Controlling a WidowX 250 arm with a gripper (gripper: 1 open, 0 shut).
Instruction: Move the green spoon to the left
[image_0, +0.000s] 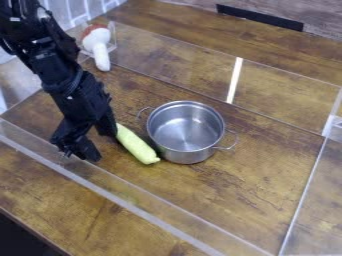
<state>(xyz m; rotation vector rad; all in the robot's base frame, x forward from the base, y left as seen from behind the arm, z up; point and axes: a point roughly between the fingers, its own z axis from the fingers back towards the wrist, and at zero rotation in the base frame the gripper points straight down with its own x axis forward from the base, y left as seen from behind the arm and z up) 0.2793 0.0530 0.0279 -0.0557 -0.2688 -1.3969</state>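
One black robot gripper sits low, left of the round steel pot with two handles, tips near the tabletop. Can't tell how far it's open or whether it has hold of anything; fingers read as a dark blob. Yellow-green plastic-handled spoon lies flat between gripper and pot, just beside both, angled; metal bowl end not visible. My read: spoon is on the pot's left side, but the task doesn't look done yet. Surface is a dark wooden tabletop ringed by clear acrylic walls. Background shows a white object behind the arm.
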